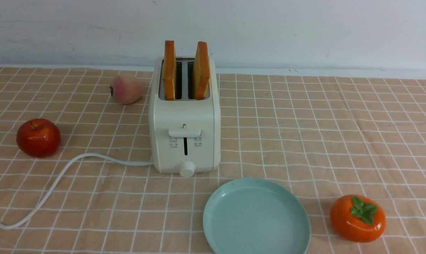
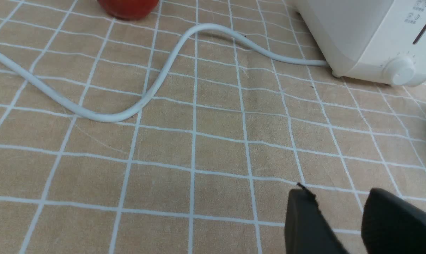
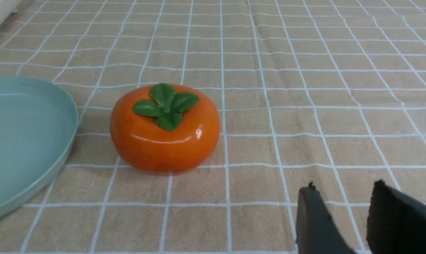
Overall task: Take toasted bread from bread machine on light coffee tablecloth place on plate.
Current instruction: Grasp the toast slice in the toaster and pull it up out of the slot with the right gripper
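Two slices of toasted bread (image 1: 169, 70) stood on edge in the slots of the bread machine (image 1: 184, 134), their top edges running near to far and their faces turned left and right. Both arms hung low over the light coffee tablecloth (image 1: 304, 141) at the near side, outside the front view. The left jaws, parted and empty, seemed nearer the machine, which lay far-right of them. The right jaws, also parted and empty, sat by the plate (image 1: 257, 218) and the persimmon (image 3: 165, 128).

Red apple (image 1: 38, 137), pink peach (image 1: 126, 89), orange persimmon (image 1: 357, 218) with green leaves
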### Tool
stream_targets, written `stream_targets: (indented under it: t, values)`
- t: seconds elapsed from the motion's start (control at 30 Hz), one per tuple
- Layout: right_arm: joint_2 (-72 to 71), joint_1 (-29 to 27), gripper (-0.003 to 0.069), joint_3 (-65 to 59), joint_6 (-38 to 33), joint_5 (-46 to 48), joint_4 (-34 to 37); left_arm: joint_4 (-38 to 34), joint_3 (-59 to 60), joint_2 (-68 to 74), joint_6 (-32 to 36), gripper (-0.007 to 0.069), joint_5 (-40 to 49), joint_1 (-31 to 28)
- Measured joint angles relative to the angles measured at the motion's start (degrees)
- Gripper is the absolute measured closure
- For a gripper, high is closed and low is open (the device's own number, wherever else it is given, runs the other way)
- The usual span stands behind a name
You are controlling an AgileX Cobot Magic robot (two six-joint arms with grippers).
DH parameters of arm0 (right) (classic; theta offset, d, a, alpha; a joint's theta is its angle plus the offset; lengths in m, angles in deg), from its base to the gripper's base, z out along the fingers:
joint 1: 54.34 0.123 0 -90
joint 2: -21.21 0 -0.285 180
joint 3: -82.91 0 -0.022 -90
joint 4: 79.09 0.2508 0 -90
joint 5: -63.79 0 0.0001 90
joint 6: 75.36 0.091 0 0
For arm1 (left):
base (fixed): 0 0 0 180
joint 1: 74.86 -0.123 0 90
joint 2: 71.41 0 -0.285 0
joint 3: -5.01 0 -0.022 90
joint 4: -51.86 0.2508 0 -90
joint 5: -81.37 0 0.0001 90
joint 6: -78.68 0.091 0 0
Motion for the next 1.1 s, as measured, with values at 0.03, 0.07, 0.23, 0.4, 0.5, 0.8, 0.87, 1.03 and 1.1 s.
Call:
stream_targets:
  t: [0.03, 0.07, 0.23, 0.4, 0.5, 0.8, 0.87, 1.03, 1.1]
  values:
    - [0.0, 0.0, 0.0419, 0.0, 0.0, 0.0, 0.0, 0.0, 0.0, 0.0, 0.0, 0.0386, 0.0, 0.0]
    - [0.0, 0.0, 0.0419, 0.0, 0.0, 0.0, 0.0, 0.0, 0.0, 0.0, 0.0, 0.0386, 0.0, 0.0]
    - [0.0, 0.0, 0.0419, 0.0, 0.0, 0.0, 0.0, 0.0, 0.0, 0.0, 0.0, 0.0386, 0.0, 0.0]
    - [0.0, 0.0, 0.0419, 0.0, 0.0, 0.0, 0.0, 0.0, 0.0, 0.0, 0.0, 0.0384, 0.0, 0.0]
    - [0.0, 0.0, 0.0419, 0.0, 0.0, -0.05, 0.0, 0.0, 0.0, 0.0, 0.0, 0.0383, 0.0, 0.0]
    - [0.0, 0.0, 0.0419, 0.0, 0.0, -0.16, 0.08, 0.62, 0.0, 0.0, 0.06, 0.038, 0.0, 0.0]
    - [0.0, 0.0, 0.0419, 0.0, 0.0, -0.16, 0.08, 0.62, 0.0, 0.0, 0.06, 0.038, 0.0, 0.0]
    - [0.0, 0.0, 0.0419, -0.02, 0.0, -0.47, 1.53, 0.22, 0.0, 0.0, 0.06, 0.038, -0.33, 0.0]
    - [0.0, 0.0, 0.0419, -0.14, 0.0, -0.96, 2.7, -0.38, 0.0, 0.0, 0.11, 0.038, -1.52, 0.0]
